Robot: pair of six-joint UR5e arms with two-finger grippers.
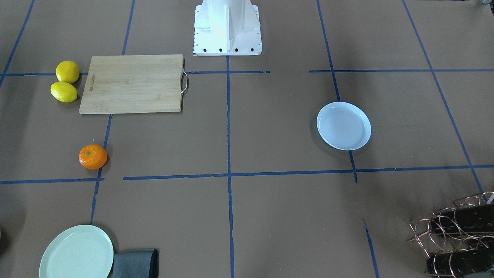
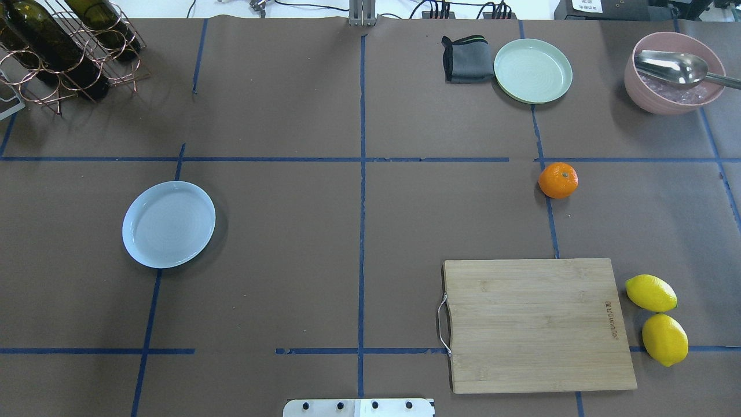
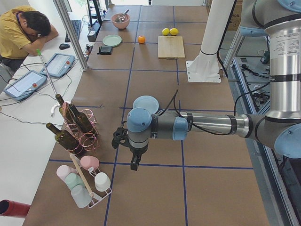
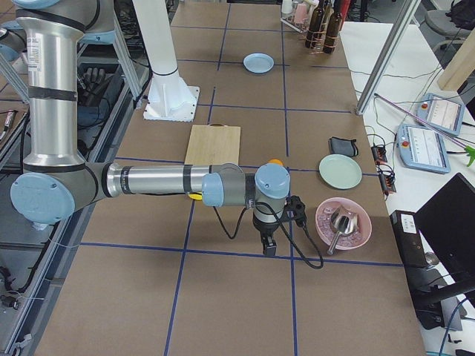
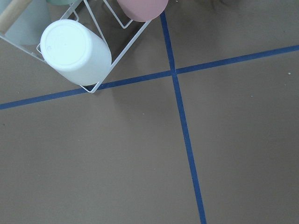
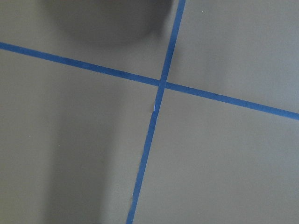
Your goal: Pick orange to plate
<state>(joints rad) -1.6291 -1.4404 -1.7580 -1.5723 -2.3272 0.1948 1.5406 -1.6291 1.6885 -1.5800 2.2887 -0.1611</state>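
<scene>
Bright orange (image 2: 558, 180) (stem dimple up) sits on the table, well apart from the empty white plate (image 2: 168, 224).

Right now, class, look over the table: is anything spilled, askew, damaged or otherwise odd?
Nothing stands out. The orange sits whole on the table, the plate lies flat and empty, and the cutting board, lemons and bowl look tidy and undamaged.

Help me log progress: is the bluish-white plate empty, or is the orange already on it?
Empty. The plate shows only bare surface; the orange sits on the table far across, near the cutting board.
</scene>
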